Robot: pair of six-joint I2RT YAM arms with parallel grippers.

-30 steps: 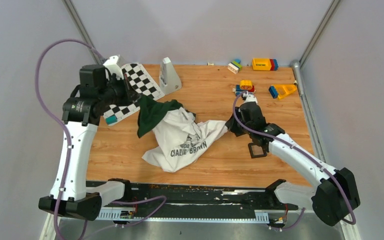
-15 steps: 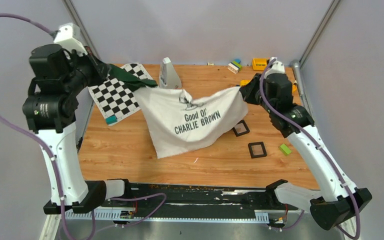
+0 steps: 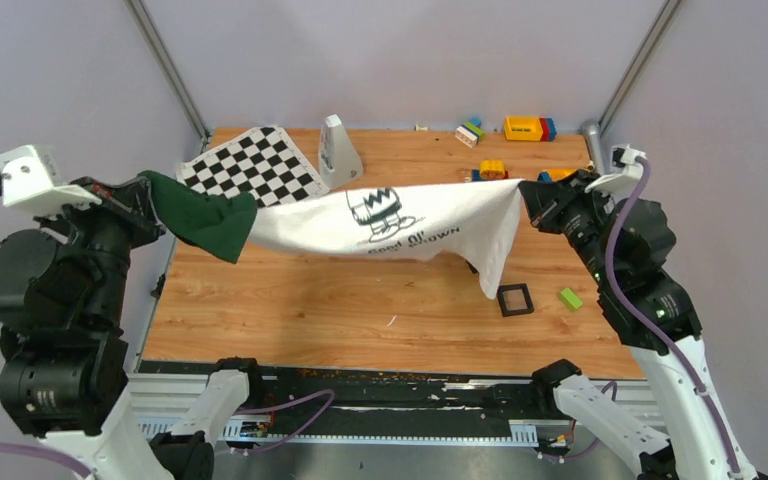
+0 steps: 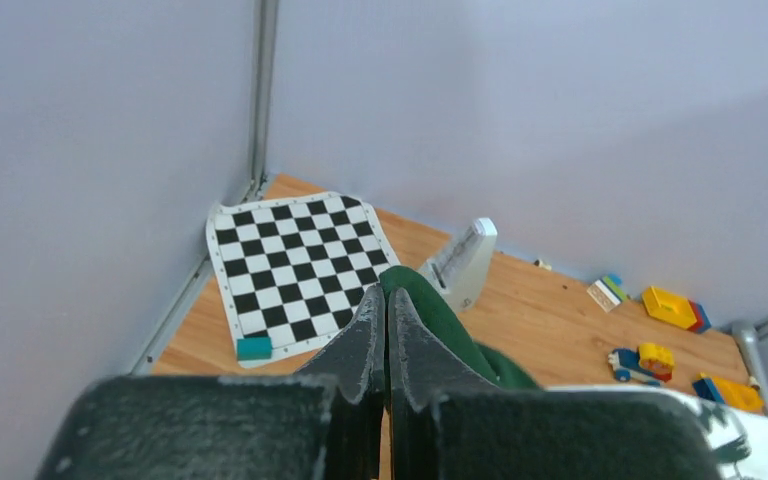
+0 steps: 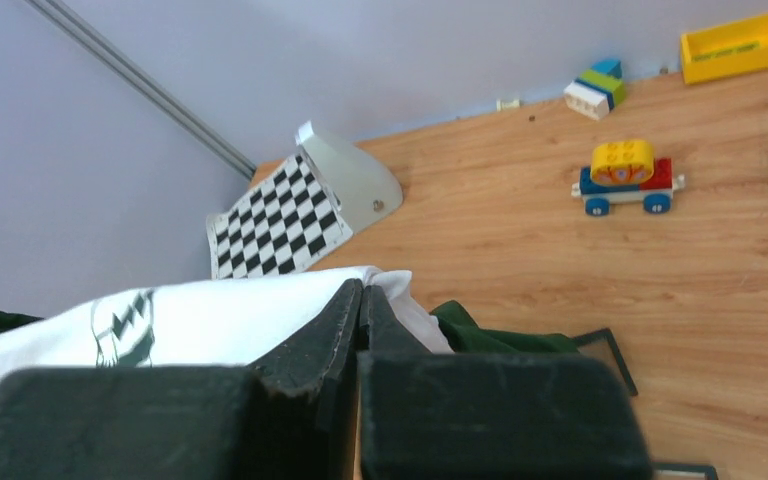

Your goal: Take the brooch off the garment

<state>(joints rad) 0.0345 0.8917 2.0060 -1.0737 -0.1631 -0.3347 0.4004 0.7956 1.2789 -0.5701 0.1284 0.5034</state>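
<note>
Both arms hold the T-shirt (image 3: 400, 215) stretched taut in the air above the table (image 3: 290, 300), with its printed chest facing up. The left gripper (image 4: 387, 300) is pinched tight on a dark green sleeve (image 3: 205, 215), and the right gripper (image 5: 360, 297) is clamped on the white edge opposite. This looks like the spreading step, meant to expose the brooch, which I cannot pick out anywhere on the cloth. Next, I'd judge, the shirt needs laying flat so one gripper can let go and reach for it.

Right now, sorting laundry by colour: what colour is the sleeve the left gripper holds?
Dark green sleeve, clearest in top external view.
</note>
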